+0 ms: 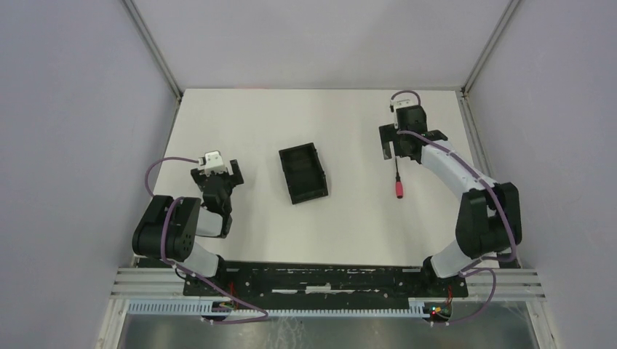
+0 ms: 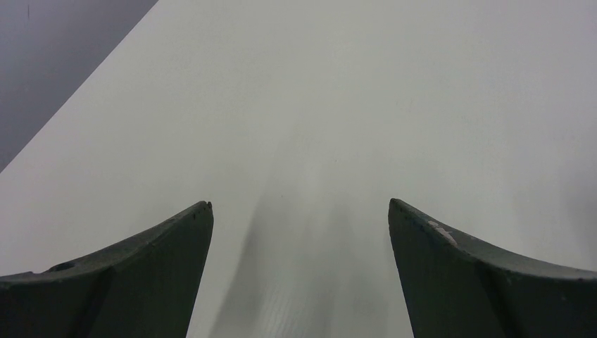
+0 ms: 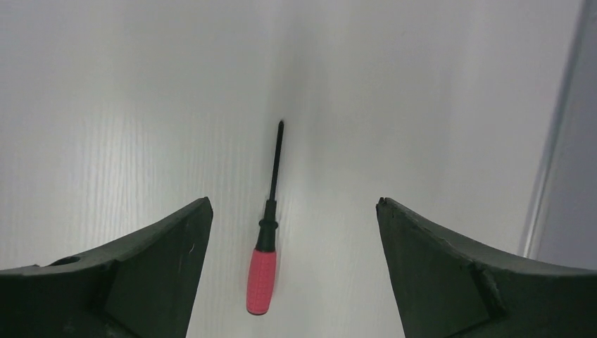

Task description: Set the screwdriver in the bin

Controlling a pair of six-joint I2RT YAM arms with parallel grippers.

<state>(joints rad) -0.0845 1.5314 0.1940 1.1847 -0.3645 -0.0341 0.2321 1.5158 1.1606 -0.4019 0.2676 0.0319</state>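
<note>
The screwdriver [image 1: 398, 179] lies flat on the white table, right of centre, its red handle toward the arm bases. My right gripper [image 1: 400, 149] hovers over the far end of its black shaft, open and holding nothing. In the right wrist view the screwdriver [image 3: 267, 225] lies lengthwise between the spread fingers of the right gripper [image 3: 293, 202], nearer the left one and touching neither. The black bin [image 1: 303, 173] stands empty mid-table, to the left of the screwdriver. My left gripper [image 1: 217, 173] sits open left of the bin. In its own wrist view the left gripper [image 2: 299, 204] has only bare table between its fingers.
Grey walls close in the table [image 1: 342, 240] on the left, right and back, with metal corner posts [image 1: 480, 54]. A table edge and wall strip [image 3: 556, 141] runs close along the right of the right gripper.
</note>
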